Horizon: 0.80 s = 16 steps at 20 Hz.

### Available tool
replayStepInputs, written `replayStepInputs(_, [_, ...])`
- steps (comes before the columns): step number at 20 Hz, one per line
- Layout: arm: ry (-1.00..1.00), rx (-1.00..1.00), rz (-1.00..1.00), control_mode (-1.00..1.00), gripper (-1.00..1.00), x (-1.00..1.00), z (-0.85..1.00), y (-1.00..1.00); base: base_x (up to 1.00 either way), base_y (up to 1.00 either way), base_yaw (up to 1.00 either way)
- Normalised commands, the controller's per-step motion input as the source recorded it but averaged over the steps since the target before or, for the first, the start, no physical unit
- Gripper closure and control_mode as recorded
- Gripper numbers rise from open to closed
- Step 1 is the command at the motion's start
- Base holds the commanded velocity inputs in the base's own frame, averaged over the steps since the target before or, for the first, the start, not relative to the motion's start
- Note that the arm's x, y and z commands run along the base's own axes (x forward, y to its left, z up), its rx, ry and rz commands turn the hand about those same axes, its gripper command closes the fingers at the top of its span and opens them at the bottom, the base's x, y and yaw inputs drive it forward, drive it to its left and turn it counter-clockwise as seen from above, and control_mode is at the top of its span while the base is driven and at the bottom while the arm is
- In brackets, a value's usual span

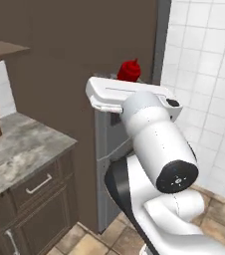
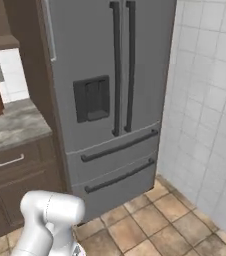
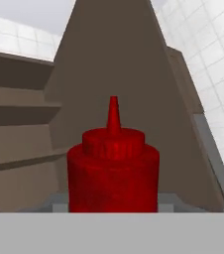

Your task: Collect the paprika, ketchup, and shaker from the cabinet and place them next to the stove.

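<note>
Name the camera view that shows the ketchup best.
The hand view: the ketchup sits centred and close, nozzle and body plain. The left base view catches just its red top above the arm.

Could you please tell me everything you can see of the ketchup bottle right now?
The ketchup is a bright red, plastic-looking squeeze bottle with no label: a round body, a ribbed cap and a narrow pointed nozzle. It stands upright, close in front of the hand camera, its base cut off from sight. The left base view shows its top poking up behind the white hand, in front of the dark brown panel. The jaws are shut on it.
</note>
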Motion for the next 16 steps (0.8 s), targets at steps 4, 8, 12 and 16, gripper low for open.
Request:
replayStepInputs(4, [0.00,0.00,0.00,1.00,1.00,0.00,0.00,0.00,-0.47,0.05,-0.66])
replayStepInputs(8, [0.00,0.00,0.00,1.00,1.00,0.00,0.00,0.00,-0.49,0.00,-0.62])
replayStepInputs(12, [0.00,0.00,0.00,1.00,1.00,0.00,0.00,0.00,-0.57,-0.01,-0.56])
replayStepInputs(16, [0.00,0.00,0.00,1.00,1.00,0.00,0.00,0.00,-0.66,-0.07,-0.50])
